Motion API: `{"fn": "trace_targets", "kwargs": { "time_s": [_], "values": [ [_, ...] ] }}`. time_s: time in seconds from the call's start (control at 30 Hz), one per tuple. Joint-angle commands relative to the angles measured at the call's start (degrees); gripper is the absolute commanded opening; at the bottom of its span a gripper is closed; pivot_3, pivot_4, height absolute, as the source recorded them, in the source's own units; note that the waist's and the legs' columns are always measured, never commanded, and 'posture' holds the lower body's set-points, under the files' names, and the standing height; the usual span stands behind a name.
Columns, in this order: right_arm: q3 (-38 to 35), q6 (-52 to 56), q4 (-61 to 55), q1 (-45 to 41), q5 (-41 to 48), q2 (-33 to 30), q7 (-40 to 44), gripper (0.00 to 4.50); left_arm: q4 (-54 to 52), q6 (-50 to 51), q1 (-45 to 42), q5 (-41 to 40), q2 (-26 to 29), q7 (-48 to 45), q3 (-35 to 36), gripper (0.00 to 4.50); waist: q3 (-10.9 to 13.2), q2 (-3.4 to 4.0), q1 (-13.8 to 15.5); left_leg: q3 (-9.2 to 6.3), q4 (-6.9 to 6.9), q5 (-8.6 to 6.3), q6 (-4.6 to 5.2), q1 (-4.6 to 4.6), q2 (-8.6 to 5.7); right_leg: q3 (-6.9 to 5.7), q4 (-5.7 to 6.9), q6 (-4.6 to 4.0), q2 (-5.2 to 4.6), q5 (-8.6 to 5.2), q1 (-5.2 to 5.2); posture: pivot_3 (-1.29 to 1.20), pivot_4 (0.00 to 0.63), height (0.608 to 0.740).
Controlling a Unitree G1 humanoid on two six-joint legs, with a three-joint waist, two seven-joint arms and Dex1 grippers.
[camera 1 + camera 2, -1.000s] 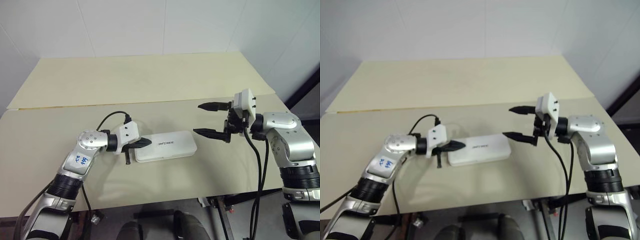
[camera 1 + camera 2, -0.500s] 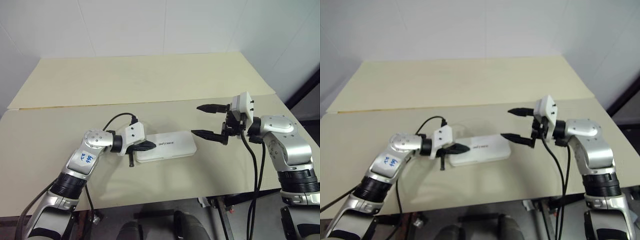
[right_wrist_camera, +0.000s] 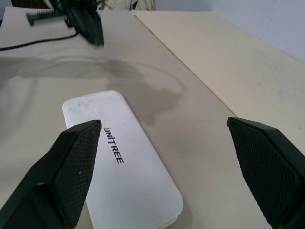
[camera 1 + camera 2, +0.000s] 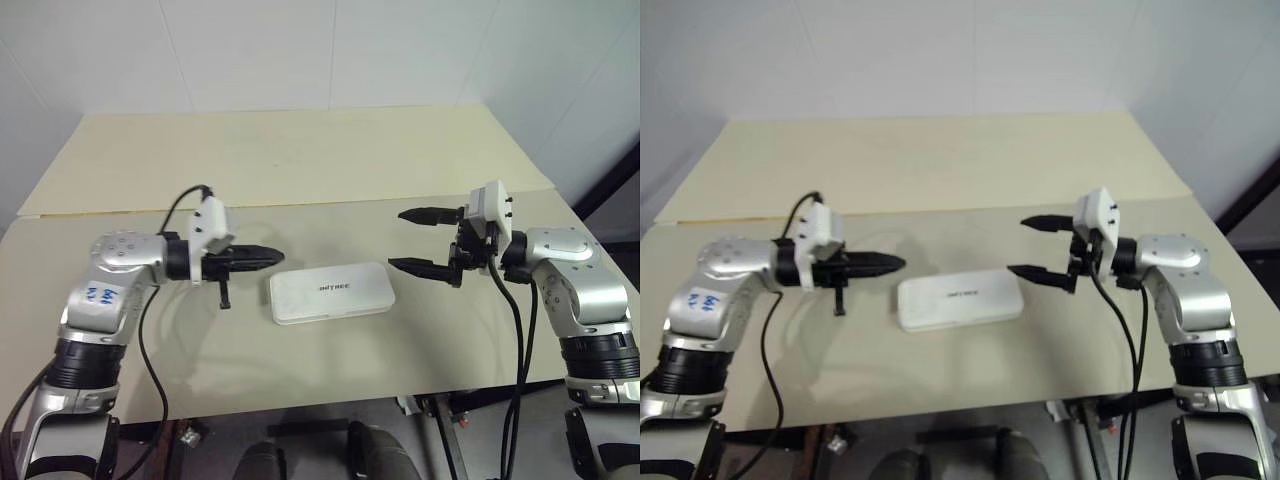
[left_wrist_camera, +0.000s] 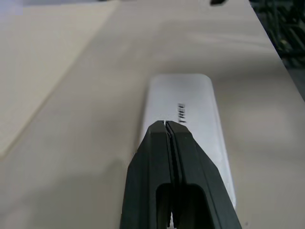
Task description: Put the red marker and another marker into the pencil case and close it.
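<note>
Your pencil case [image 4: 331, 291] lies closed on the table [image 4: 300, 160]; left gripper [image 4: 275, 253] jaws closed empty, right gripper [image 4: 400, 240] jaws spread wide.

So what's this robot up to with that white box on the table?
A two-armed robot is working over a flat white pencil case, which lies closed on the table. Its left end effector is shut and empty, held above the table just beside the case's end without touching it. The right end effector hangs wide open off the case's other end, also holding nothing. Neither arm is in contact with the case.
</note>
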Motion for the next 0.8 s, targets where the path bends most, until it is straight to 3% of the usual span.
{"fn": "trace_targets", "kwargs": {
  "time_s": [0.03, 0.43, 0.8],
  "values": [
    [-2.45, 0.08, -0.95, -1.34, 1.72, -0.99, -0.29, 4.5, -3.48, 1.36, 4.02, -4.47, 1.94, 0.29, 6.05, 0.56, 0.0, 0.0, -0.13, 0.01, -0.01, 0.0, 0.0, -0.01, 0.0, 0.0, 0.0, 0.0, 0.0, 0.0, 0.0, 0.0, 0.15, 0.74],
    [-3.05, 0.32, -0.76, -1.19, 2.12, -1.76, -0.34, 4.5, -7.96, -1.35, 11.12, -7.15, 2.02, 4.19, 11.59, 4.47, 0.0, 0.0, 0.04, 0.03, 0.0, -0.02, 0.0, 0.03, 0.01, 0.0, -0.1, -0.02, -0.01, -0.01, 0.0, 0.0, 0.15, 0.74],
    [-2.35, -1.66, 2.2, 1.2, -0.25, -9.04, 6.05, 4.5, -3.94, -5.38, 12.53, -4.75, 6.45, 3.68, 12.75, 4.47, 0.0, 0.0, 0.03, 0.04, -0.01, -0.03, -0.02, 0.04, 0.02, 0.0, -0.18, -0.04, -0.01, -0.02, 0.0, 0.0, 0.15, 0.74]
  ]
}}
